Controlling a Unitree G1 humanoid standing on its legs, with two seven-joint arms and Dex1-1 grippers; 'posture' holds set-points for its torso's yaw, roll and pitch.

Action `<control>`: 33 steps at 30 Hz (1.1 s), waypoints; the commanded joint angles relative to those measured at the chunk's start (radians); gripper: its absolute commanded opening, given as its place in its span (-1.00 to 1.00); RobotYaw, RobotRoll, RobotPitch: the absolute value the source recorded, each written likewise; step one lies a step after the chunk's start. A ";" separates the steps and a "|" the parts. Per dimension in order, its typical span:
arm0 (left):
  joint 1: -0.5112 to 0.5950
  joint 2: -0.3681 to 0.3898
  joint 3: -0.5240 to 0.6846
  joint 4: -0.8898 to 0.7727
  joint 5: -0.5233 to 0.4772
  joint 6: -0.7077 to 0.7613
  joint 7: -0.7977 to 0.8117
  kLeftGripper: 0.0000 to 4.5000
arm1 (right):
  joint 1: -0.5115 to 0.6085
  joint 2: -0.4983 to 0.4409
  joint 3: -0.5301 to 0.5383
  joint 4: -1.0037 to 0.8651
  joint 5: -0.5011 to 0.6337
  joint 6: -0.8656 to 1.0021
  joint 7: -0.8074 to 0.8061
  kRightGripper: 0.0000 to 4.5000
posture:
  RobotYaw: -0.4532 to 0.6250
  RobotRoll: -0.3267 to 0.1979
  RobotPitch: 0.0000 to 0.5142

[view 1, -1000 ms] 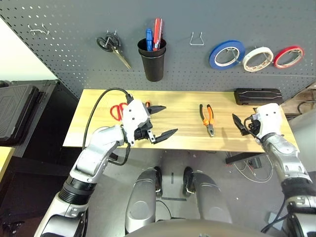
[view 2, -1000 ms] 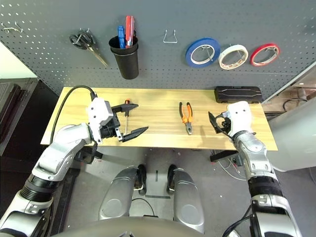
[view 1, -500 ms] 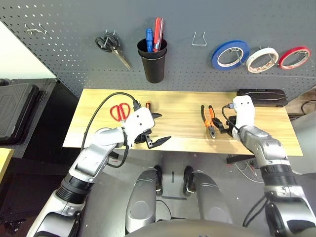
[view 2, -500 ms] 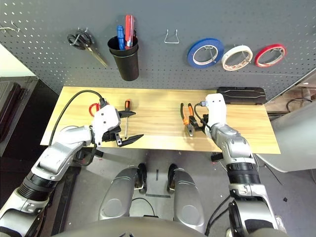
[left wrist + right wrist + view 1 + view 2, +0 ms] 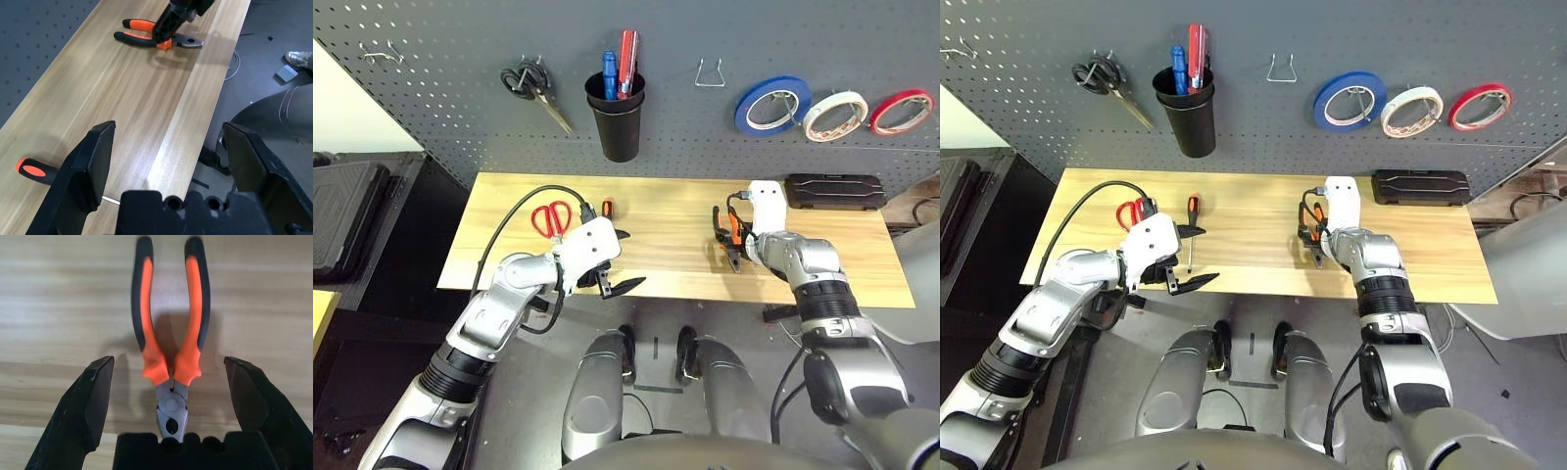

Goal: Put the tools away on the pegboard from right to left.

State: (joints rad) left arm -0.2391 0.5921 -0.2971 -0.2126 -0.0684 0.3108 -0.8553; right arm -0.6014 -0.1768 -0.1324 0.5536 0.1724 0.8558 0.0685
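on the table, pliers (image 5: pixel 168 357) lying flat, handles toward pegboard (image 5: pixel 705 137), right end effector (image 5: pixel 168 396) spread wide astride them

Smooth pale wood table (image 5: pixel 58 293); rubbery-handled metal pliers (image 5: pixel 168 345)

Setting: workshop or tool-bench station. Evidence: dark grey pegboard (image 5: pixel 440 108) on the back wall, fitted with metal hooks. Hung on it: black-handled scissors (image 5: pixel 532 88), a black cup (image 5: pixel 616 122) holding blue- and red-handled tools, two bare wire hooks (image 5: pixel 709 74), and blue (image 5: pixel 767 106), cream-white (image 5: pixel 833 116) and red (image 5: pixel 901 112) tape rolls. Below: light wooden bench (image 5: pixel 675 269) carrying orange-and-black pliers (image 5: pixel 169 357), a slim screwdriver (image 5: pixel 1191 227), red-handled scissors (image 5: pixel 550 218) and a black case (image 5: pixel 833 191). Beside the bench, a black cabinet (image 5: pixel 372 225); grey hard floor with loose cables (image 5: pixel 808 338).
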 commanded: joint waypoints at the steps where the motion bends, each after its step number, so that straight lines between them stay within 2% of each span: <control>1: -0.006 0.004 -0.028 0.012 0.025 0.004 -0.013 1.00 | -0.017 0.004 -0.003 0.067 -0.013 -0.013 -0.007 0.99 | 0.24 0.25 0.14; 12: -0.023 0.007 -0.046 0.020 0.054 0.015 -0.020 1.00 | -0.139 0.004 -0.007 0.390 -0.033 -0.195 0.004 0.99 | 0.26 0.25 0.22; 20: -0.036 0.006 -0.051 0.047 0.080 -0.005 -0.018 1.00 | -0.172 0.002 -0.007 0.482 -0.042 -0.236 0.009 0.99 | 0.26 0.25 0.24; 23: -0.039 0.007 -0.052 0.059 0.088 -0.015 -0.020 1.00 | -0.170 0.004 -0.004 0.487 -0.047 -0.239 0.002 0.72 | 0.26 0.25 0.24; 26: -0.045 0.005 -0.053 0.069 0.092 -0.021 -0.019 1.00 | -0.167 0.008 -0.002 0.482 -0.047 -0.232 0.002 0.23 | 0.26 0.25 0.23; 27: -0.047 0.004 -0.053 0.073 0.094 -0.024 -0.019 1.00 | -0.166 0.009 -0.002 0.479 -0.046 -0.230 0.002 0.14 | 0.26 0.25 0.23; 33: -0.057 0.007 -0.052 0.097 0.109 -0.046 -0.019 1.00 | -0.150 0.016 -0.005 0.449 -0.045 -0.236 -0.010 0.14 | 0.26 0.25 0.18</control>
State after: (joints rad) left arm -0.2994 0.5935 -0.3336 -0.1351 0.0249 0.2760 -0.8639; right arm -0.7920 -0.1761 -0.1328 0.9828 0.1319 0.6020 0.0665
